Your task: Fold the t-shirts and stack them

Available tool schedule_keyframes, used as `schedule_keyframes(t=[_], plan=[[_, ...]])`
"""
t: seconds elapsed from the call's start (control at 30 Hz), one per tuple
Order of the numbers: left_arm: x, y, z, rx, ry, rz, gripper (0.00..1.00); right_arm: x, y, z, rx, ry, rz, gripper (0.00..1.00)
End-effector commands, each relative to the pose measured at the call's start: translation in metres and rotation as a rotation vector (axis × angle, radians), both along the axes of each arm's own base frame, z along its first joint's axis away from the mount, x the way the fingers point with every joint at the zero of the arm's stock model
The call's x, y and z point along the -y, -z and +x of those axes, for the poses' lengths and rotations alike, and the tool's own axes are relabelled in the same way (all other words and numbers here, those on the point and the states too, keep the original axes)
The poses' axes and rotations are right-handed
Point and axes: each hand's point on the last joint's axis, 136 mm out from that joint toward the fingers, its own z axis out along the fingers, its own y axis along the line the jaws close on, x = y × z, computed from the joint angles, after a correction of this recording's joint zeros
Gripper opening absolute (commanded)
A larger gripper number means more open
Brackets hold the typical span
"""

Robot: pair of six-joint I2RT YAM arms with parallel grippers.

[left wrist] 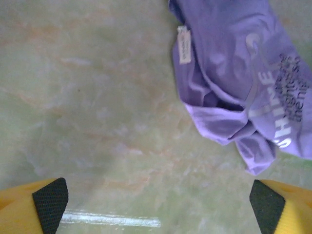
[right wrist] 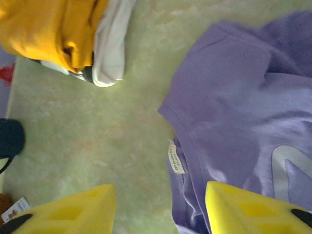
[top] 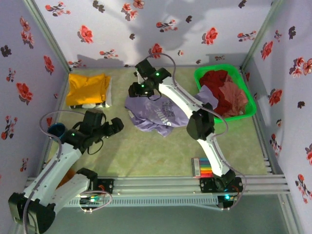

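Overhead, the lavender t-shirt [top: 158, 116] is seen crumpled, the green basket [top: 239, 115] at its right. The right gripper [top: 136, 88] is held at its far-left edge and the left gripper [top: 116, 126] farther off.

Left wrist: jaws are spread wide, with the shirt ahead-right.

Right wrist: jaws are parted and empty, with the collar beneath.

We hold our left gripper [left wrist: 157, 207] well above the table, jaws wide; our right gripper [right wrist: 161, 209] reaches far forward, jaws parted.

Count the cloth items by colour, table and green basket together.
Lavender-purple t-shirt: 1
Mustard-yellow t-shirt: 1
White cloth at the yellow one's edge: 1
Dark red t-shirt: 1
Salmon-pink t-shirt: 1
Total: 5
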Motion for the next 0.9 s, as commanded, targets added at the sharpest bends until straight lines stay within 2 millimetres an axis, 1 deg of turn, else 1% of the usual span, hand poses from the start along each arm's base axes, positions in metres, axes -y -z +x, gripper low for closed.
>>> schedule_keyframes(t=[0.0, 0.03, 0.1, 0.17, 0.23, 0.27, 0.33, 0.43, 0.47, 0.53, 0.63, 0.73, 0.87], plan=[[0.013, 0.008, -0.01, -0.049, 0.055, -0.005, 0.96, 0.023, -0.089, -0.001, 0.111, 0.031, 0.08, 0.56], [0.018, 0.012, -0.01, -0.063, 0.067, -0.002, 0.95, 0.035, -0.095, 0.001, 0.122, 0.055, 0.066, 0.56], [0.034, 0.016, -0.006, -0.076, 0.105, -0.004, 0.93, 0.064, -0.104, 0.004, 0.131, 0.106, 0.033, 0.57], [0.061, 0.02, 0.0, -0.085, 0.156, -0.019, 0.94, 0.1, -0.11, 0.003, 0.137, 0.168, -0.003, 0.57], [0.089, 0.026, 0.003, -0.111, 0.198, -0.033, 0.9, 0.133, -0.111, -0.001, 0.135, 0.228, -0.018, 0.58], [0.102, 0.032, 0.003, -0.139, 0.204, -0.044, 0.9, 0.151, -0.114, -0.005, 0.14, 0.267, -0.016, 0.58], [0.131, 0.039, 0.005, -0.16, 0.232, -0.09, 0.89, 0.181, -0.116, -0.015, 0.136, 0.323, -0.003, 0.59], [0.171, 0.047, 0.01, -0.156, 0.264, -0.141, 0.89, 0.221, -0.11, -0.031, 0.124, 0.391, -0.009, 0.6], [0.182, 0.049, 0.014, -0.155, 0.267, -0.157, 0.87, 0.232, -0.107, -0.037, 0.115, 0.406, -0.013, 0.6], [0.198, 0.056, 0.019, -0.164, 0.262, -0.173, 0.84, 0.248, -0.1, -0.048, 0.096, 0.426, -0.014, 0.6], [0.218, 0.066, 0.028, -0.161, 0.247, -0.206, 0.75, 0.27, -0.092, -0.06, 0.079, 0.472, -0.016, 0.61], [0.226, 0.077, 0.039, -0.153, 0.199, -0.233, 0.67, 0.286, -0.091, -0.068, 0.078, 0.507, -0.005, 0.61], [0.233, 0.087, 0.051, -0.146, 0.162, -0.239, 0.56, 0.303, -0.093, -0.075, 0.081, 0.534, -0.008, 0.62]])
